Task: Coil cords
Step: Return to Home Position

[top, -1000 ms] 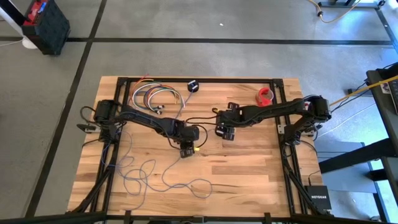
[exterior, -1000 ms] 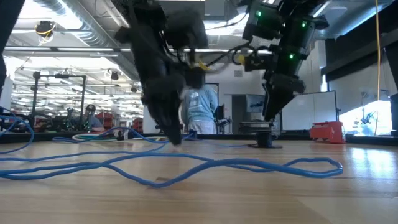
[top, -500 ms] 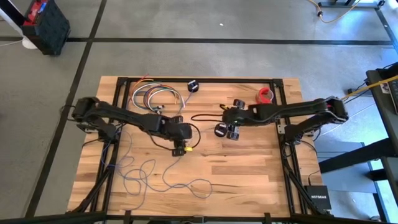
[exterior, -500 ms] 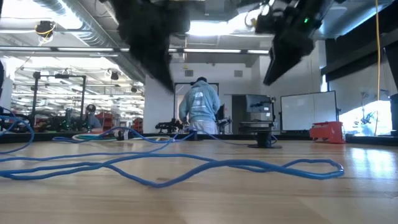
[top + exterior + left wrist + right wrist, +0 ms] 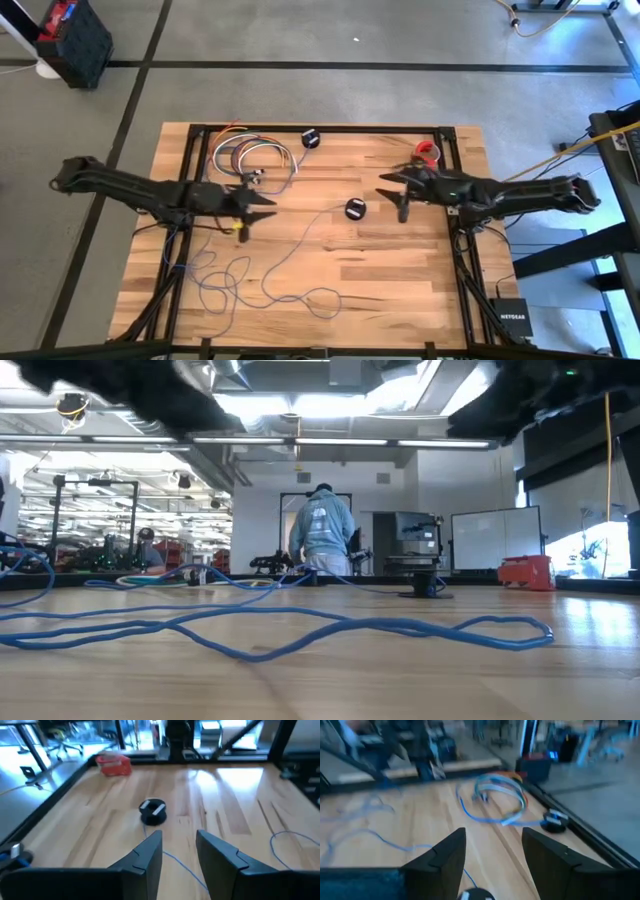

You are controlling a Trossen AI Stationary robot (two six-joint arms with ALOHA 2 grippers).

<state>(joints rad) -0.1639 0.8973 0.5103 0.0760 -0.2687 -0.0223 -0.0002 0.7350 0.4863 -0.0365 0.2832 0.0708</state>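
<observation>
The thin blue cord (image 5: 240, 280) lies in loose loops on the near left of the wooden table (image 5: 420, 290). It runs up to a small black round puck (image 5: 355, 209) lying flat near the middle. My left gripper (image 5: 268, 206) hangs open above the table, left of the puck, pointing at it. In the left wrist view a stretch of the cord (image 5: 180, 870) shows on the wood beyond my fingers. My right gripper (image 5: 385, 193) hangs open right of the puck (image 5: 475, 895). In the low view the cord (image 5: 300, 625) snakes across the tabletop.
A second black puck (image 5: 310, 139) and a coiled bundle of coloured cables (image 5: 245, 155) lie at the far left. A red tape roll (image 5: 428, 153) sits at the far right. A person (image 5: 325, 535) stands in the room beyond the table.
Both arms have drawn back from the table's middle and risen, the left toward the left edge and the right toward the right edge. Both grippers have tipped from pointing down to nearly level. The puck stays on the table between them.
</observation>
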